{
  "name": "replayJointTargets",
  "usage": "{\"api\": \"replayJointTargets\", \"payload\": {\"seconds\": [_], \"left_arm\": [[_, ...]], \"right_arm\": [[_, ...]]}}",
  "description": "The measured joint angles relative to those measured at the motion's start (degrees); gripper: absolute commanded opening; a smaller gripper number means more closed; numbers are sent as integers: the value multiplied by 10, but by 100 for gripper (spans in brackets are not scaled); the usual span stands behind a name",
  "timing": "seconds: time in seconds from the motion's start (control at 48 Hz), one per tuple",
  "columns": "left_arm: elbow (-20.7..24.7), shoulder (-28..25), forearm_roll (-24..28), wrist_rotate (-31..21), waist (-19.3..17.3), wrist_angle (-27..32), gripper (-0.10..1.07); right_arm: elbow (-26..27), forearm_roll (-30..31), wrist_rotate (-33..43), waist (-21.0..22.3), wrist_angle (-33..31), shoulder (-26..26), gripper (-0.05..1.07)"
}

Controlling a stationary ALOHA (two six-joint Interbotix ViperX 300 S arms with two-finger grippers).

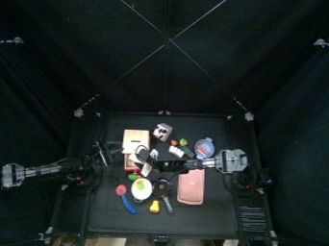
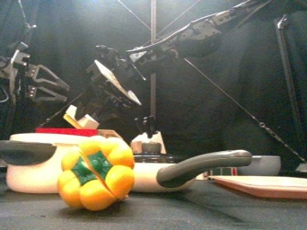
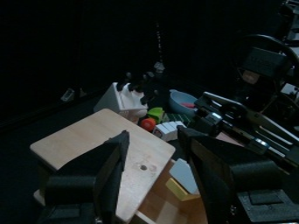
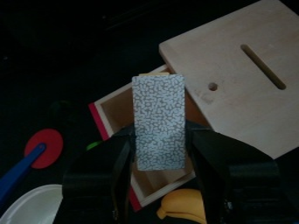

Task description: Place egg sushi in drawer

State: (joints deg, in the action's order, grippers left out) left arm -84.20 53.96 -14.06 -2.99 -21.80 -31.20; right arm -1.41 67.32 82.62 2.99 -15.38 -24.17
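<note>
From my right wrist cam, the right gripper (image 4: 160, 157) is pinching a speckled grey-white block (image 4: 156, 118) between its jaws, hanging right over the open compartment of the wooden drawer (image 4: 233, 74). I honestly can't tell if that block is the egg sushi. The left gripper (image 3: 158, 171) sits beside the drawer with its jaws spread, holding nothing. Up front there's a yellow bell pepper (image 2: 95, 172) against a white pan (image 2: 36, 166).

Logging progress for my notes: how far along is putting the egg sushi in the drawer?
Done: the drawer is pulled open. In hand: the right gripper is shut on a speckled block, apparently the sushi, above the opening. Left to do: lower it in and release. The left gripper hangs open at the table's left.
</note>
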Motion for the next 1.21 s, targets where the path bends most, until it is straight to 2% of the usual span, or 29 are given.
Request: {"api": "replayJointTargets", "payload": {"seconds": [0.354,0.604,1.208], "left_arm": [[0,0,0,1,1,1,86],[-3,0,0,1,0,1,86],[-3,0,0,0,0,1,86]], "right_arm": [[8,-1,-1,0,3,-18,67],[8,-2,0,0,4,-20,76],[9,-9,-1,0,4,-22,89]]}}
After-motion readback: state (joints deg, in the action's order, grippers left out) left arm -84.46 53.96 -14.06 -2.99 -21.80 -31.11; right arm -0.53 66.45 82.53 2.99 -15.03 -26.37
